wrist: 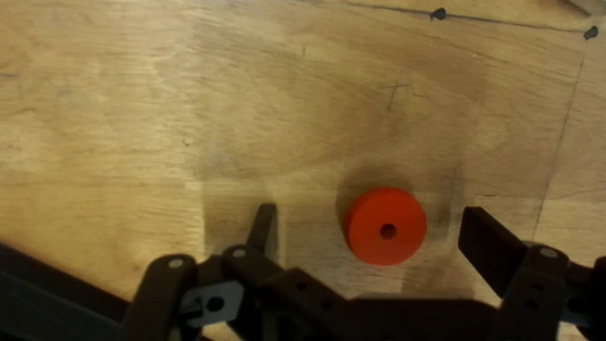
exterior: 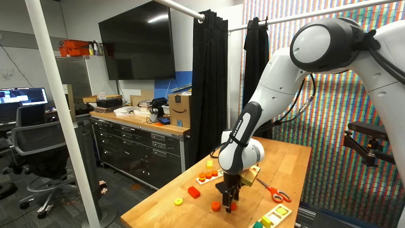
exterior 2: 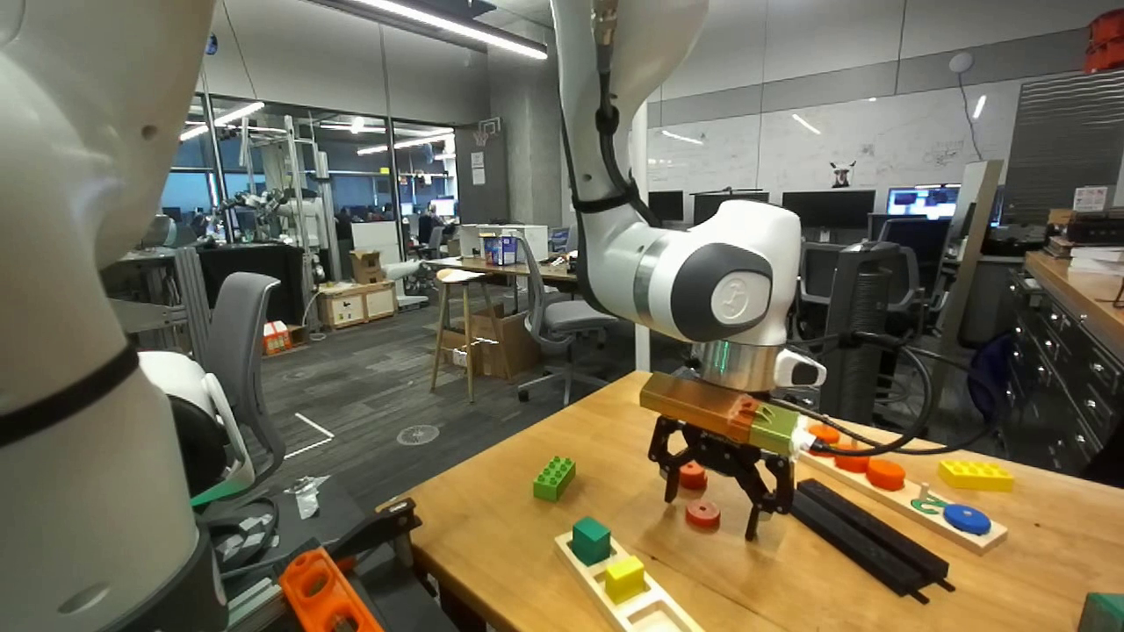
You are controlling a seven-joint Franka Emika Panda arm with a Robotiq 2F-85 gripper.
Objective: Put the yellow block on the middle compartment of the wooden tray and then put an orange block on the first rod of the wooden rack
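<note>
From where I stand the jaws gape over the desk (exterior 2: 606,491), the orange disc (wrist: 387,228) lying flat on it between them, unheld; the yellow block (exterior 2: 624,580) sits in the tray (exterior 2: 654,618). I judge the disc light, rigid, tough, its round side apt to slip: pinch squarely across the full diameter, hole kept clear.

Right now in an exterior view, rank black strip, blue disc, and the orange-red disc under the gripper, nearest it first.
1. Orange-red disc: below the gripper.
2. Black strip: right of it in view.
3. Blue disc: farther right, beyond the strip.
</note>
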